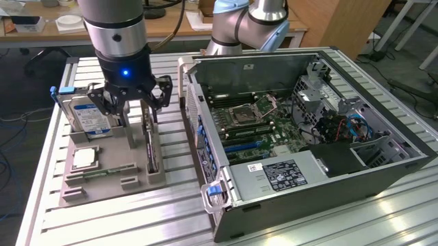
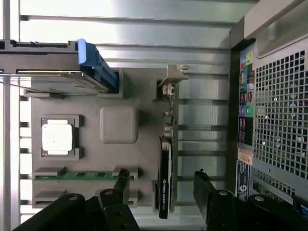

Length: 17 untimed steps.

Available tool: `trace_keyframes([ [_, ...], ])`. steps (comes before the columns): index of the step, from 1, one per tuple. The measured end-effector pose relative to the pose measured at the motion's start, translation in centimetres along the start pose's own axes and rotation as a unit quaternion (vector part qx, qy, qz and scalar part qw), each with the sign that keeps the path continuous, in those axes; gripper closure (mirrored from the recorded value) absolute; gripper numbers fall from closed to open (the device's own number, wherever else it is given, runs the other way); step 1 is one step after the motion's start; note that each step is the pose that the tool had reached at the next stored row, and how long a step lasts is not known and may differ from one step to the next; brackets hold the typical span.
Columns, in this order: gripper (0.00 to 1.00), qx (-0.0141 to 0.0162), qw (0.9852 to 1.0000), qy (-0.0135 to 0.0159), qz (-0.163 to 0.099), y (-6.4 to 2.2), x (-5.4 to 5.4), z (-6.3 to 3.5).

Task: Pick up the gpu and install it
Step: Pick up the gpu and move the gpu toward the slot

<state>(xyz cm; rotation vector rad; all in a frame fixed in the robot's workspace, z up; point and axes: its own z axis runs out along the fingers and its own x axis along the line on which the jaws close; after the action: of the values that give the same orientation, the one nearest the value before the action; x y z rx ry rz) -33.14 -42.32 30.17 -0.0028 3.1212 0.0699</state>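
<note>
- Directly over the gpu (image 1: 151,148) the gripper (image 1: 137,110) is poised, its black fingers (image 2: 207,192) spread wide and nothing held between them.
- From the wrist view, the card's heatsink end is seen between the two fingers, one finger facing each flat side and both apart from it. This alignment is judged to suit a grasp across the card's thin body.
- The gpu is stood on its long edge in a narrow slot, with its silver bracket (image 2: 171,79) at the end away from the fingers. The upright placement is judged to leave the upper edge free to be gripped.
- The slot is part of a grey holder tray (image 1: 102,192), in which several parts are kept in fitted recesses.
- A hard drive (image 1: 92,115) with a blue-and-white label is stood upright in the tray, a square processor (image 1: 83,158) is laid flat in a pocket, and a green memory stick (image 1: 102,172) is set in a groove.
- The tray is placed on a slatted metal table (image 1: 342,223), just beside an open computer case (image 1: 308,205).
- The case is laid on its side with the panel off, so its inside is reachable from above; a motherboard (image 1: 253,123) and a labelled power supply (image 1: 280,174) are seen within.
- No card has yet been installed, so the work is judged to be at the pick-up stage.
</note>
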Motion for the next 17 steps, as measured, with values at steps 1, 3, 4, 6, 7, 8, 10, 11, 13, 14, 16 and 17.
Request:
trace_keyframes([
  [1, 0.35, 0.0000, 1.0000, 0.0000, 0.000, -0.01, 0.0, 0.16],
  [3, 0.35, 0.0000, 1.0000, 0.0000, 0.000, -0.03, 0.0, 0.50],
  [4, 0.35, 0.0000, 1.0000, 0.0000, 0.000, -0.04, 0.0, 0.68],
  [6, 0.35, 0.0000, 1.0000, 0.0000, 0.000, -0.06, 0.0, 1.00],
  [7, 0.35, 0.0000, 1.0000, 0.0000, 0.000, -0.07, 0.0, 1.16],
  [8, 0.35, 0.0000, 1.0000, 0.0000, 0.000, -0.08, 0.0, 1.31],
  [10, 0.35, 0.0000, 1.0000, 0.0000, 0.000, -0.10, 0.0, 1.61],
  [11, 0.35, 0.0000, 1.0000, 0.0000, 0.000, -0.11, 0.0, 1.77],
  [13, 0.35, 0.0000, 1.0000, 0.0000, 0.000, -0.12, 0.0, 2.08],
  [14, 0.35, 0.0000, 1.0000, 0.0000, 0.000, -0.13, 0.0, 2.23],
  [16, 0.35, 0.0000, 1.0000, 0.0000, 0.000, -0.15, 0.0, 2.53],
  [17, 0.35, 0.0000, 1.0000, 0.0000, 0.000, -0.15, 0.1, 2.68],
])
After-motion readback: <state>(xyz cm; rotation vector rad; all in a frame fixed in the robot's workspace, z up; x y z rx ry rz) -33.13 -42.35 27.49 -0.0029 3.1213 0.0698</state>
